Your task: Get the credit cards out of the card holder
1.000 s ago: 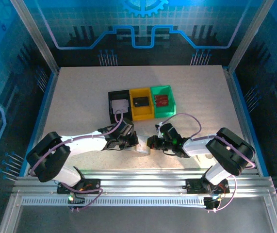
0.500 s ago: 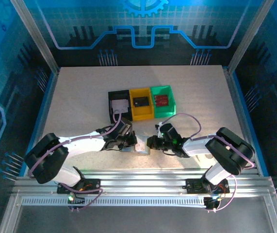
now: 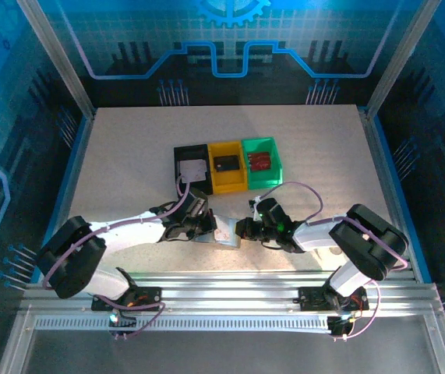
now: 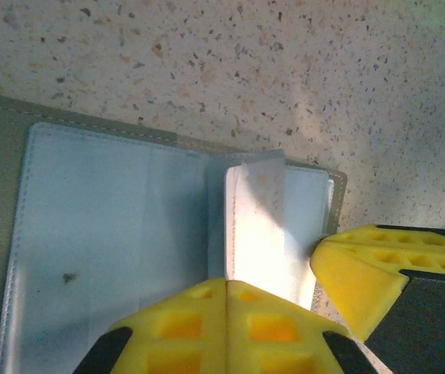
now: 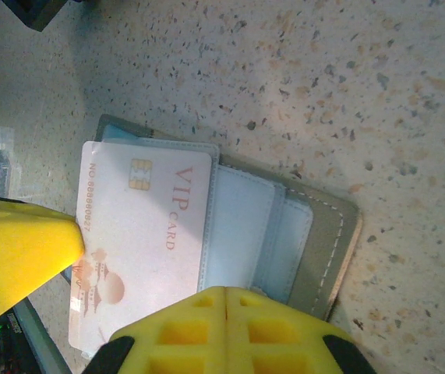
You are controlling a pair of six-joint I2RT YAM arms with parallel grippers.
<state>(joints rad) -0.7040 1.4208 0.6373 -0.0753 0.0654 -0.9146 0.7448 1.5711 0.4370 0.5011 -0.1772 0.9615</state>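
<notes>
The left gripper [image 4: 226,312] and right gripper [image 5: 226,319], jaws shut, sat over the flat grey fold-open card holder [image 5: 319,226] on the table [image 3: 128,171]. Its half-out pale plastic card [image 5: 144,234] looked stiff, slick, best pinched by the free edge.

The pale credit card [image 5: 140,241] carried the reddish words "VIP CARD". Along one edge stood a number starting "NO 8888", but its last digits were unclear.

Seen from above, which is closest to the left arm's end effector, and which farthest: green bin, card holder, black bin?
1. The card holder, right at the left end effector, near the front.
2. The black bin, farther back, left end of the row.
3. The green bin, right end of that row.
</notes>
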